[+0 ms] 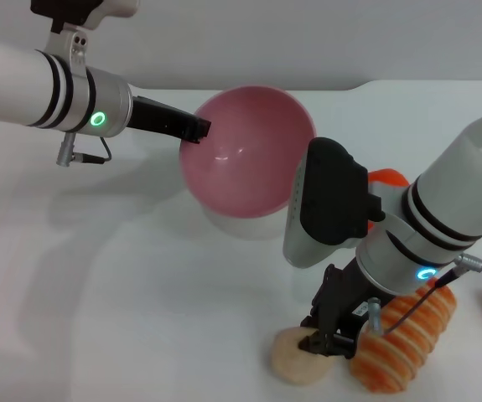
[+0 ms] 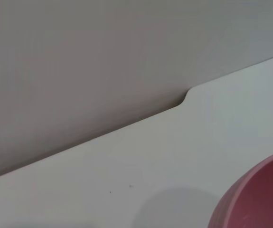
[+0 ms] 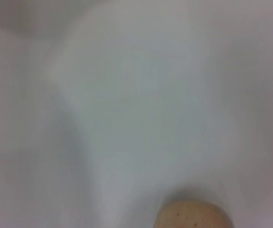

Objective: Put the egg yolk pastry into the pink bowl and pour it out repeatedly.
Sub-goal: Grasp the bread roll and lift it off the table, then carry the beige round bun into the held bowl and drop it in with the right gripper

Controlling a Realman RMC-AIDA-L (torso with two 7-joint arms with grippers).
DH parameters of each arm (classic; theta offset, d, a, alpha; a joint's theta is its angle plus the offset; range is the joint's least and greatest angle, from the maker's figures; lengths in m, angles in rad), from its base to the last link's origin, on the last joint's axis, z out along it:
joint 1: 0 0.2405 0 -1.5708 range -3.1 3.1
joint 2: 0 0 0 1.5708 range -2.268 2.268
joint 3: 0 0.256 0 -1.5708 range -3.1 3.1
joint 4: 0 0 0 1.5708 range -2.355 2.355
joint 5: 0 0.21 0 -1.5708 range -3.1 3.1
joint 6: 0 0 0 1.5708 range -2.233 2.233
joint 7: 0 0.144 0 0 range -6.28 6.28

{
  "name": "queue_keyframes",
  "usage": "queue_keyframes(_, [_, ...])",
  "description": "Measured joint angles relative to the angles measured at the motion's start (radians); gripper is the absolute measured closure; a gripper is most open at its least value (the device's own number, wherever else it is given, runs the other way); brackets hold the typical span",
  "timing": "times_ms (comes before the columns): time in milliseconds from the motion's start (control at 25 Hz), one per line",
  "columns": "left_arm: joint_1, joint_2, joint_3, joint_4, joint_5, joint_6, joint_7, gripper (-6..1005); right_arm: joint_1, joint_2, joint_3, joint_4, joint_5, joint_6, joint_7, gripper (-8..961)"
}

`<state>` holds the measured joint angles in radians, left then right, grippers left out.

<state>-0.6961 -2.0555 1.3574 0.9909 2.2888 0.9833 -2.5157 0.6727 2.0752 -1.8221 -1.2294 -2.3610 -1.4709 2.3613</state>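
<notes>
The right gripper is down on the small pale cream-beige rounded egg yolk pastry at the near edge of the white table, its fingers closing around it. The left gripper is clamped on the left rim of the tilted deep glossy pink bowl, farther back.

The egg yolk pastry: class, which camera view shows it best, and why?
The head view: the egg yolk pastry lies on the table under the right gripper. The right wrist view catches only its top edge; the left wrist view misses it.
</notes>
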Motion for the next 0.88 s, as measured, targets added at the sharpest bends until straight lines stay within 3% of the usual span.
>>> queue_keyframes(480, [0.000,0.001,-0.002,0.000,0.000,-0.003,0.000,957,-0.012,-0.002,0.025,-0.066,-0.003,-0.027,-0.004,824])
queue_keyframes(680, [0.000,0.001,-0.002,0.000,0.002,0.002,0.000,957,-0.080,-0.003,0.136,-0.312,0.012,-0.130,-0.005,846])
queue_keyframes(760, [0.000,0.002,-0.002,0.000,0.003,0.006,0.000,957,-0.113,-0.002,0.257,-0.499,0.092,-0.227,-0.010,853])
queue_keyframes(800, [0.000,0.002,-0.002,0.000,0.003,0.006,0.000,957,-0.113,-0.002,0.257,-0.499,0.092,-0.227,-0.010,856])
queue_keyframes(880, [0.000,0.002,0.001,0.000,0.003,0.009,0.000,957,-0.134,-0.002,0.358,-0.606,0.183,-0.274,-0.015,863])
